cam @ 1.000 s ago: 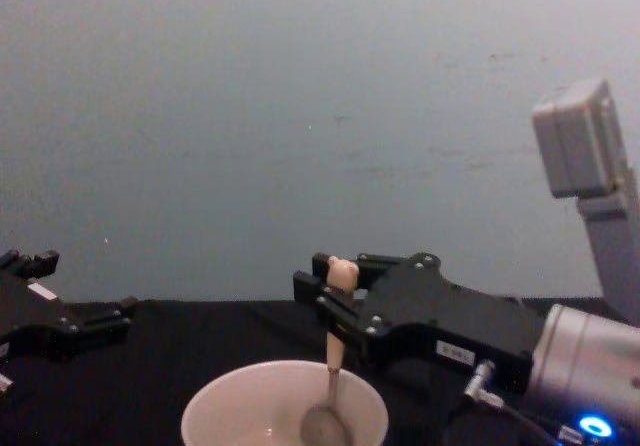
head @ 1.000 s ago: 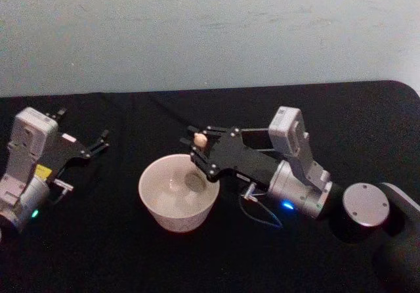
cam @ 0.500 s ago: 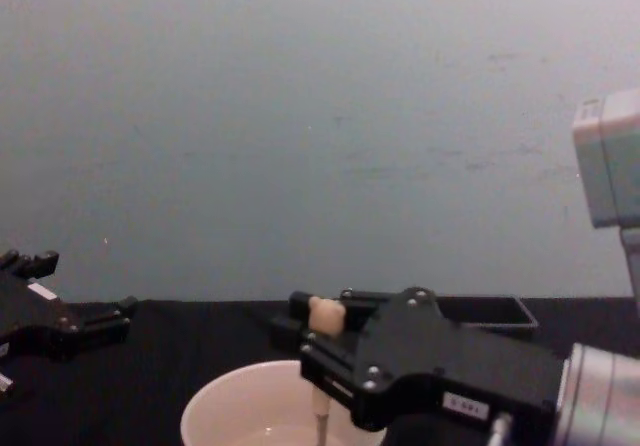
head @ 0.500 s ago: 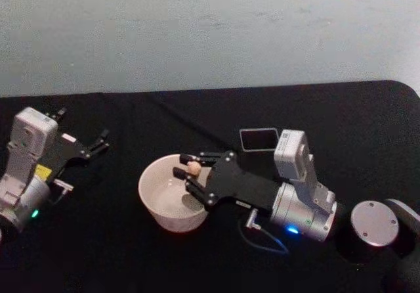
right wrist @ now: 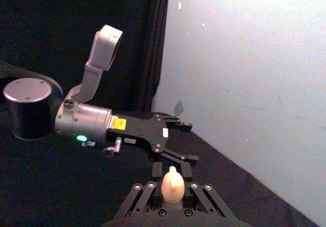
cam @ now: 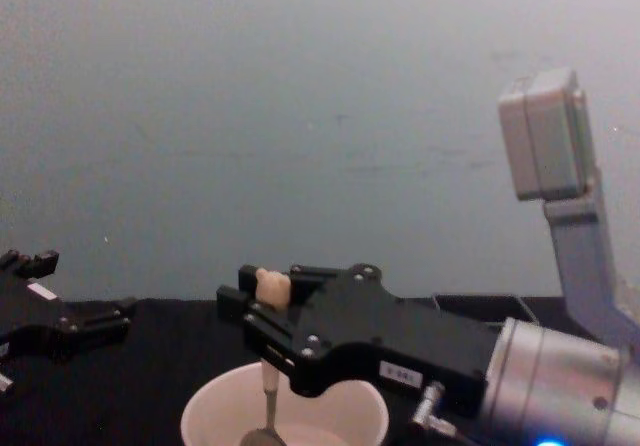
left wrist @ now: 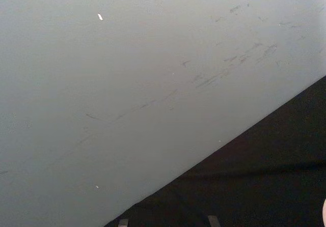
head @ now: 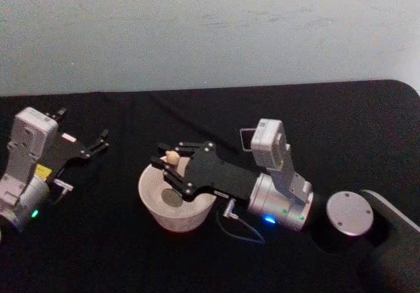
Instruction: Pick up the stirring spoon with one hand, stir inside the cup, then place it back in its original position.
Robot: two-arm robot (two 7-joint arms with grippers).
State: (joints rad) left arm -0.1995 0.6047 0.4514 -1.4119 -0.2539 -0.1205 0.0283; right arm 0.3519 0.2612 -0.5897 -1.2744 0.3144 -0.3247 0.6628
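The black surface fills the lower frame of the head view. The left hand rests at far left, fingers spread and empty. At centre the right hand reaches over the cup, fingers pinched on the beige top of the stirring spoon. The spoon hangs upright with its bowl down inside the cup. The dark holder peeks out just behind the right wrist.

The likely risk is the cup. The hand sits low over the rim, so a wide stirring sweep could knock or drag it. With only the top gripped, the spoon could also swivel or slip.
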